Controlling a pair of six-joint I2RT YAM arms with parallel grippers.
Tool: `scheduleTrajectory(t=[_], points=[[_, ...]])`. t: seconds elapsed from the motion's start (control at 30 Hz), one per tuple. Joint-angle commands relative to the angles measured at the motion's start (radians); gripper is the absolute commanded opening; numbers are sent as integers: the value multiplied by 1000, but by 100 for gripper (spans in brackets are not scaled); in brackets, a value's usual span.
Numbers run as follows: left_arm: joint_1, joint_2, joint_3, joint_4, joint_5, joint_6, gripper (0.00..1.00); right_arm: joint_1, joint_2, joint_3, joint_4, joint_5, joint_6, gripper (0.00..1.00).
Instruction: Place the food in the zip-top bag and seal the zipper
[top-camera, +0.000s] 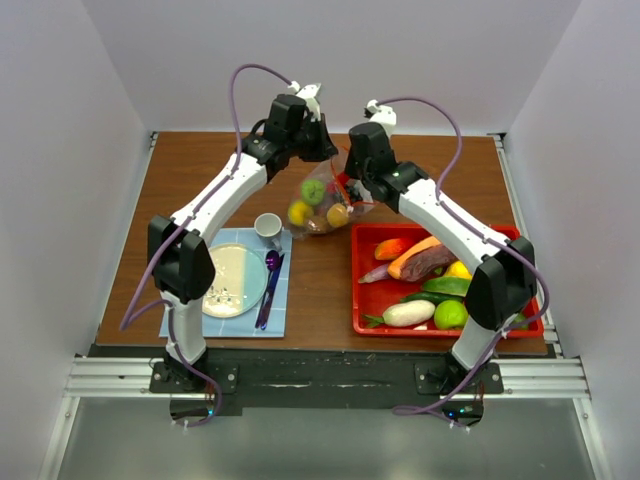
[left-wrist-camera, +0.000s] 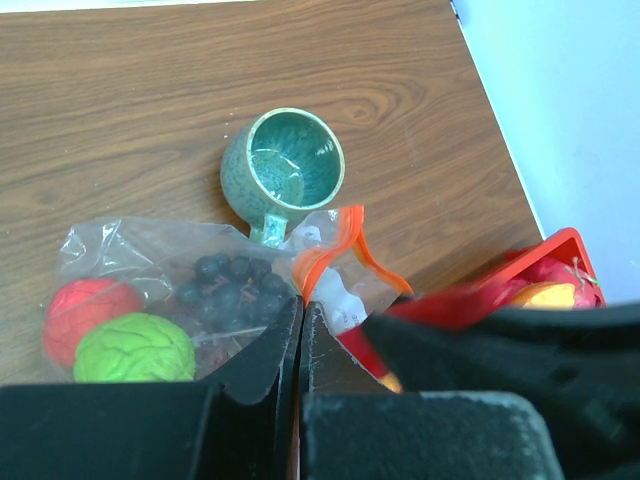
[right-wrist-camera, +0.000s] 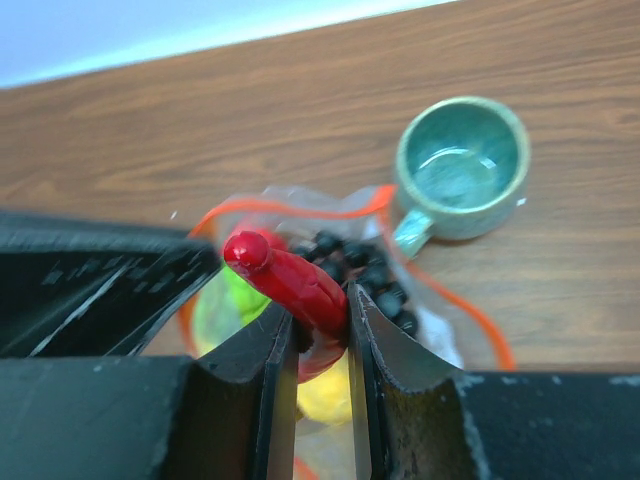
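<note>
Holding the red chili (right-wrist-camera: 285, 280) pinched tight in the right gripper (right-wrist-camera: 318, 305), just above the mouth of the zip-top bag (top-camera: 322, 205). Clamping the bag's rim with the left gripper (left-wrist-camera: 300, 305), squeezed flat on the plastic right by the orange-red zipper (left-wrist-camera: 340, 250), not sealed yet. Got dark grapes (left-wrist-camera: 230, 290), 1 green fruit (left-wrist-camera: 135, 348) and 1 red fruit (left-wrist-camera: 85, 305) inside, plus 1 yellow fruit (top-camera: 299, 212) seen from above. Sitting mid-table (left-wrist-camera: 150, 100), just beside a green cup (left-wrist-camera: 285, 165). Leaving more veggies over in the red tray (top-camera: 356, 290) on the right.
</note>
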Motion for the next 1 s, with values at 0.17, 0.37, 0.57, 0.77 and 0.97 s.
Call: scheduleTrajectory(t=[0.17, 0.37, 0.57, 0.77, 0.97], points=[[22, -35, 64, 80, 28, -49, 0, 17, -22, -25, 64, -77, -39, 39], [32, -47, 60, 93, 29, -60, 0, 16, 20, 25, -17, -104, -56, 65], [35, -53, 54, 97, 34, -64, 0, 13, 21, 172, -170, -81, -88, 78], [38, -56, 52, 96, 40, -60, 0, -92, -83, 121, -313, -120, -39, 73], [42, -55, 60, 88, 55, -55, 0, -153, -112, -33, -244, -291, -79, 67]])
